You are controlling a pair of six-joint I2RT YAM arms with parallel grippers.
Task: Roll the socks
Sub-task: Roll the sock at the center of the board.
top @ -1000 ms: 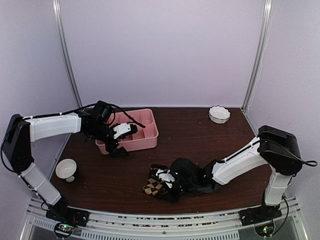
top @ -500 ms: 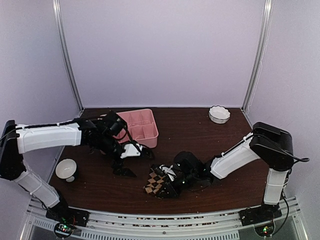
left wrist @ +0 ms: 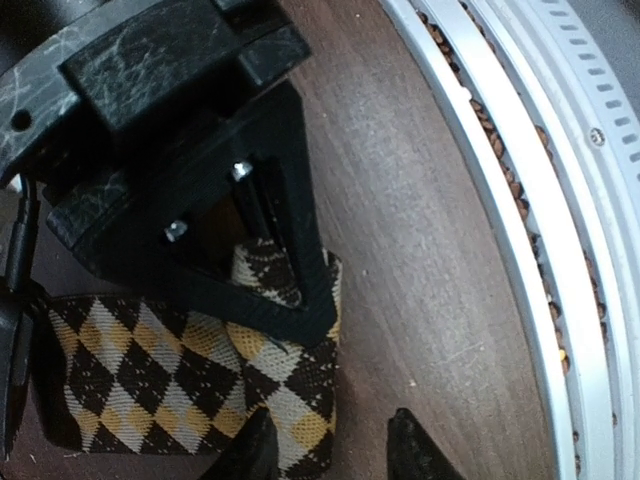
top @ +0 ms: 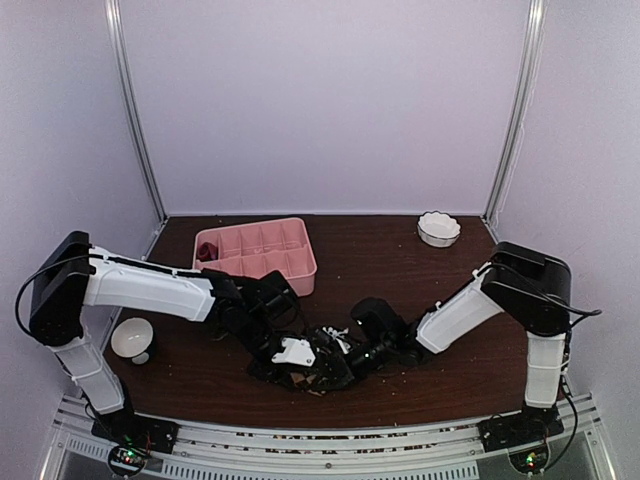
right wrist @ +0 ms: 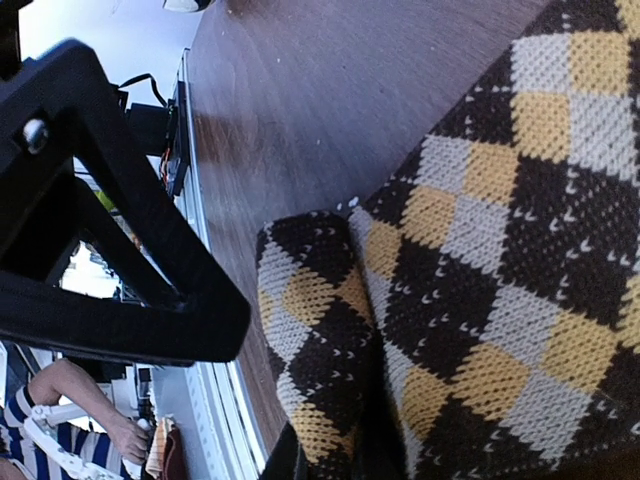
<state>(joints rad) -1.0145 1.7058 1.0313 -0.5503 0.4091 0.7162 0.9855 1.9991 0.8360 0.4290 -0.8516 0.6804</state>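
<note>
The brown-and-tan checkered sock (left wrist: 150,370) lies near the table's front edge, mostly hidden under both grippers in the top view (top: 312,377). My right gripper (right wrist: 335,465) is shut on a folded edge of this sock (right wrist: 480,300), and its black finger (left wrist: 270,200) lies over the fabric. My left gripper (left wrist: 330,455) stands open at the sock's end, one fingertip (left wrist: 250,450) over the fabric and the other on bare wood. From above, the left gripper (top: 300,360) and right gripper (top: 338,360) meet nose to nose. A dark pink lump (top: 205,250), possibly the other sock, sits in the tray's left end.
The pink divided tray (top: 300,270) stands behind the left arm. A white scalloped bowl (top: 438,228) is at the back right and a small white bowl (top: 132,338) at the left. The metal front rail (left wrist: 520,250) runs close beside the sock.
My left arm swung from the pink tray down to the front centre beside the checkered sock, and its jaws narrowed. The right gripper kept hold of the sock and shifted slightly.
</note>
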